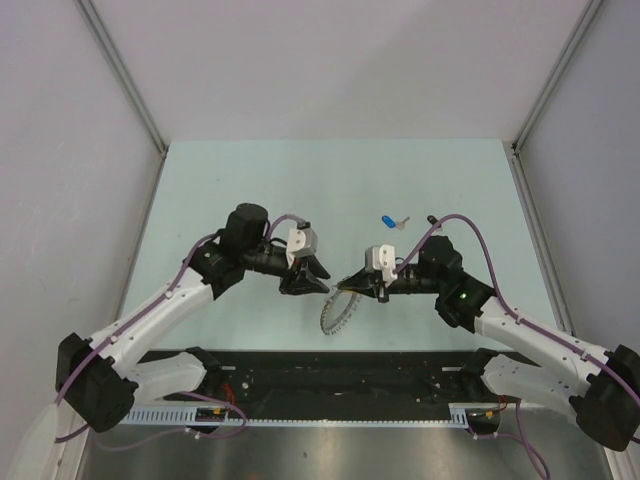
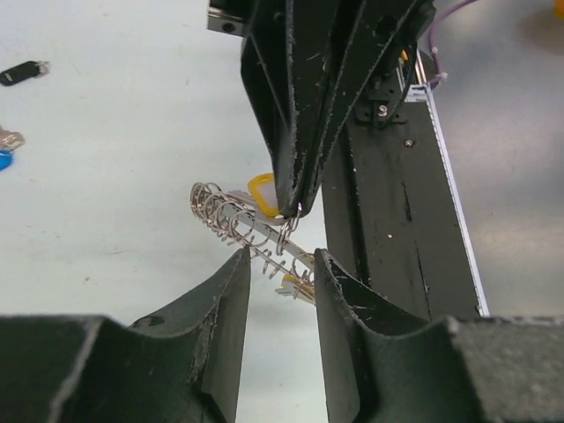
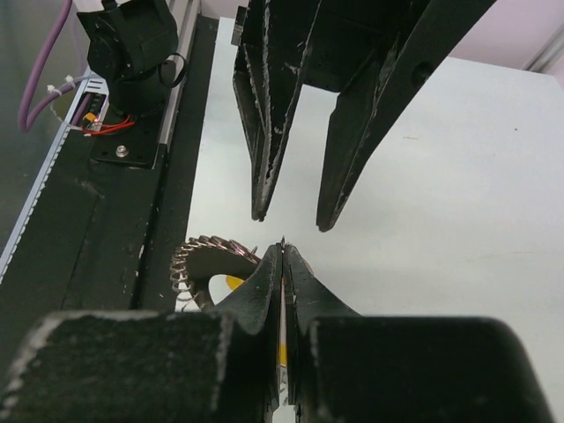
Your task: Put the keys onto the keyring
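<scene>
Pinching the keyring (image 2: 247,231), tilted on edge, are right fingers (image 2: 295,132); left fingers (image 2: 227,304) spread.

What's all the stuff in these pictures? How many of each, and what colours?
table: one, pale green, under everything.
keyring: one, silvery-grey, mid-table toward the near edge.
yellow key: one, yellow head, among the keyring's loops.
blue key: one, blue head, loose on the table farther back.
black key: one, black, loose just right of the blue key.
left fingers: two, black, open, both just short of the keyring.
right fingers: two, black, shut on the keyring's rim.
</scene>
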